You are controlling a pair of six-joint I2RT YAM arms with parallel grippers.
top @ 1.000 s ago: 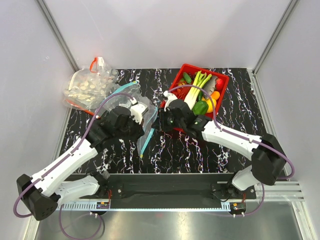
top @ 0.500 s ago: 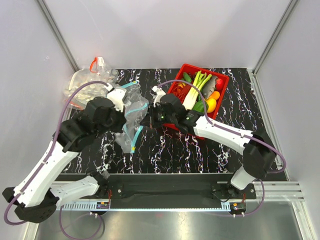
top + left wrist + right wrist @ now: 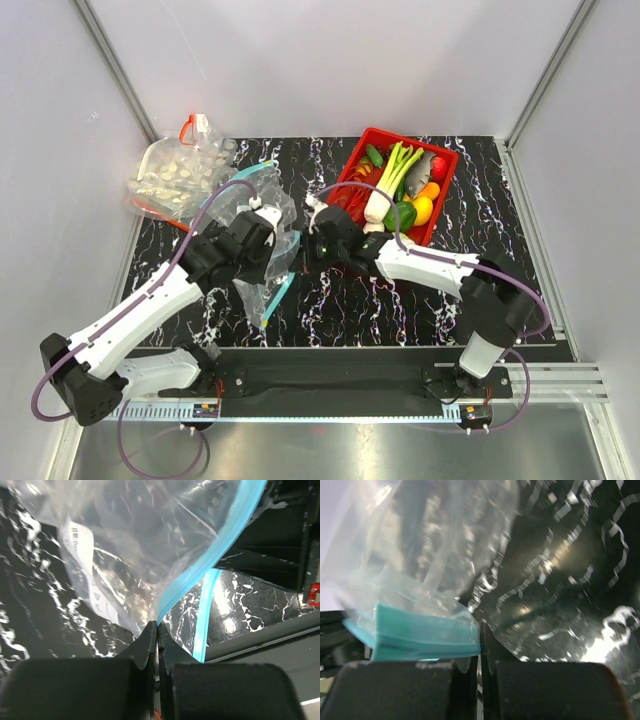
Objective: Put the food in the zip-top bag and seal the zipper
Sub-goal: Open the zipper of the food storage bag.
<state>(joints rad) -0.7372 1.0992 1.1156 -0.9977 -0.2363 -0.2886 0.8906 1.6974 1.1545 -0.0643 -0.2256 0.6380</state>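
Black marbled table (image 3: pixel 500 290) under both claws. Red basket (image 3: pixel 447 188) sits just right of and beyond the right claw (image 3: pixel 482 630), and that arm's wrist lies between basket and bag. All the visible food is in the basket: leek (image 3: pixel 385 185) lying lengthwise, grey fish (image 3: pixel 420 165) beside it, green piece (image 3: pixel 400 215), yellow piece (image 3: pixel 422 208) and red piece (image 3: pixel 440 165) on the right side, small green vegetable (image 3: pixel 374 154) at the far corner. Zip-top bag (image 3: pixel 262 212) is bunched up between the two claws, its white label (image 3: pixel 82 565) up and left of the left claw (image 3: pixel 156 629). Second clear bag (image 3: pixel 175 178), with a red strip and small white pieces inside, lies well beyond the left claw, far-left, its near-right side touching the zip-top bag. Left claw is clenched on the bag's mouth edge, right where the teal zipper (image 3: pixel 220 555) runs into the jaws. Right claw is clamped too, apparently pinching the end of the zipper strip; that view is blurred, so the exact bite is uncertain.
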